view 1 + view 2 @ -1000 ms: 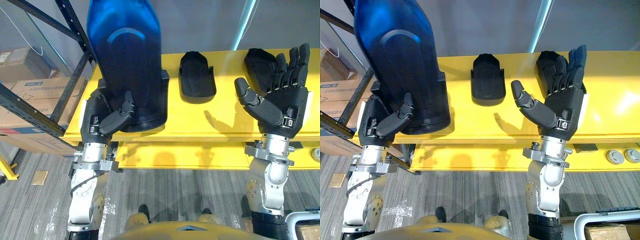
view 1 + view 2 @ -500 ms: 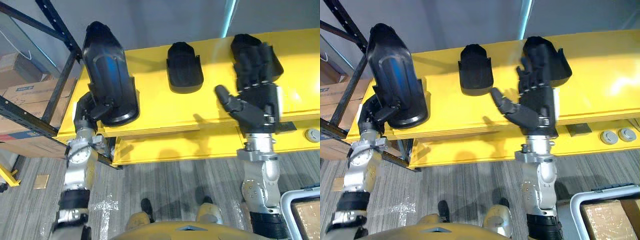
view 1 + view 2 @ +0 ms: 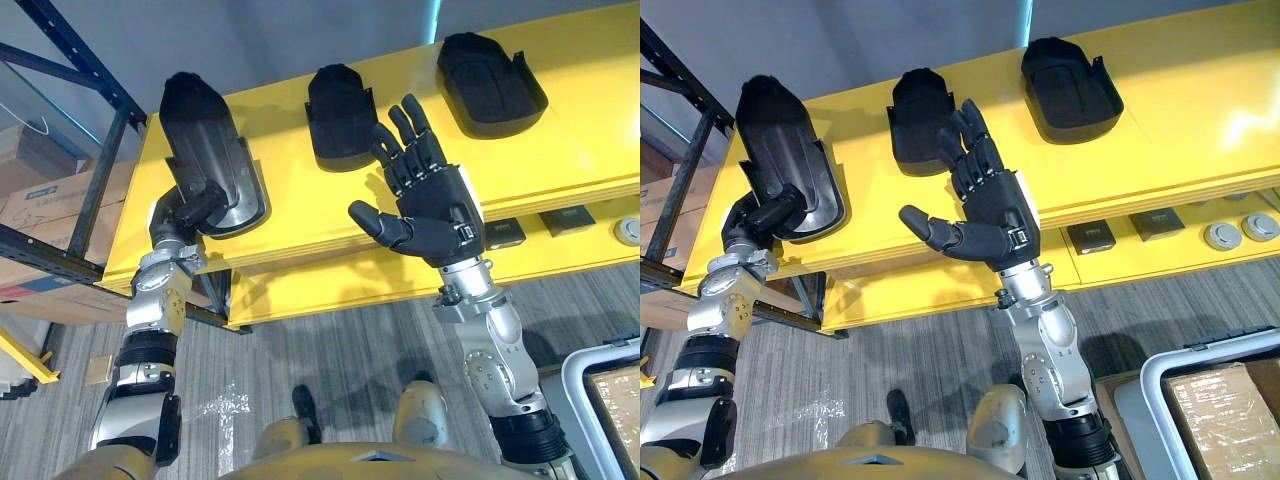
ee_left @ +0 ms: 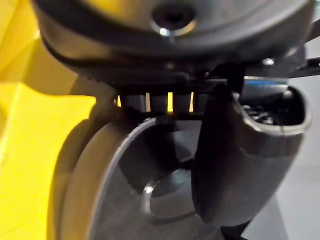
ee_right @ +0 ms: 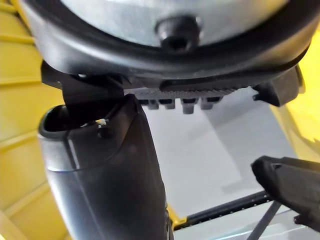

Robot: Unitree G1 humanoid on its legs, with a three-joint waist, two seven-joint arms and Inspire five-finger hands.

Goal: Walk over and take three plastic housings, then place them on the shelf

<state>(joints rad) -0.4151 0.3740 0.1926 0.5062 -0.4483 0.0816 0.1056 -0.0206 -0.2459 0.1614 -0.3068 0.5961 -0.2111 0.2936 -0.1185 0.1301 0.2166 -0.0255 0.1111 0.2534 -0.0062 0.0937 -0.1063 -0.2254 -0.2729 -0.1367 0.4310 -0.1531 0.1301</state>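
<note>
- While the left hand [image 3: 188,212] pinches the near end of the left housing [image 3: 205,140], with the thumb laid inside the shell and the fingers tucked under its rim, that housing lies lengthwise at the left end of the yellow shelf [image 3: 560,140].
- The middle housing [image 3: 338,115] lies hollow side up further along the shelf, apart from the left one.
- The right housing [image 3: 490,80] lies toward the back of the shelf, well apart from the middle one, hollow side up too.
- The right hand [image 3: 432,208] is palm up with its fingers straight and spread and the thumb stuck out sideways. It holds nothing and hovers over the shelf's front, just in front of the middle housing.
- A dark rack post [image 3: 100,85] stands by the shelf's left end, with cardboard boxes [image 3: 40,190] beyond it.
</note>
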